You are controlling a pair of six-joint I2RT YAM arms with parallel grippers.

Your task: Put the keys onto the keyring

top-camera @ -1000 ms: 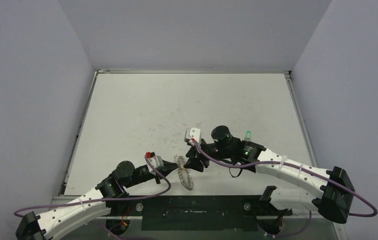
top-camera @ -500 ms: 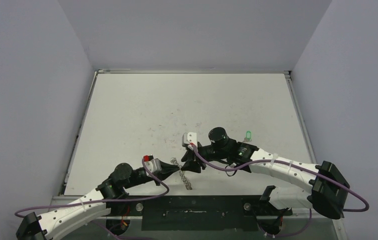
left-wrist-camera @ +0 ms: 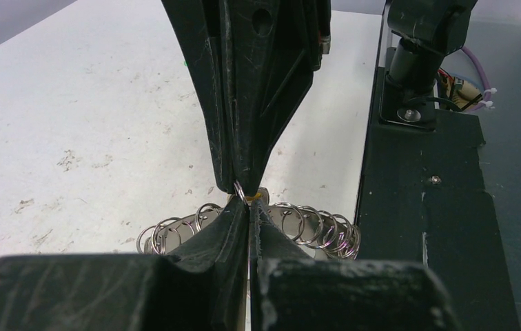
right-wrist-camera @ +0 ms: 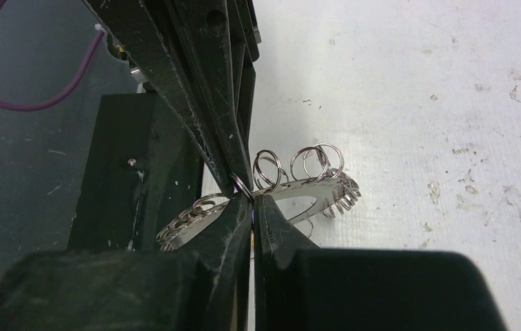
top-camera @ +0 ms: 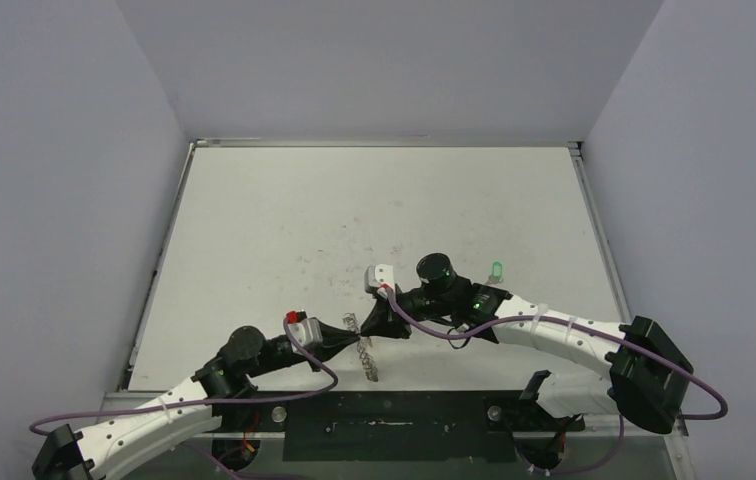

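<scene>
The keyring [top-camera: 368,358] is held tilted, nearly edge-on, just above the table's near edge. It also shows in the left wrist view [left-wrist-camera: 316,227] and the right wrist view [right-wrist-camera: 299,187]. My left gripper [top-camera: 351,333] [left-wrist-camera: 249,205] is shut on one of its small wire loops. My right gripper [top-camera: 372,322] [right-wrist-camera: 251,201] meets it tip to tip and is shut, with a thin sliver of the yellow-orange key [left-wrist-camera: 256,196] [right-wrist-camera: 252,240] showing between its jaws. The green key [top-camera: 496,269] lies on the table behind the right arm.
The black base plate [top-camera: 394,420] [left-wrist-camera: 437,207] runs along the near edge, right under the ring. Purple cables [top-camera: 454,330] loop off both wrists. Grey walls [top-camera: 64,200] close in the white table [top-camera: 354,200] on three sides.
Both grippers have closed in on each other and now touch tip to tip. The ring has swung from a more open tilt to nearly edge-on. The green key has not moved.
</scene>
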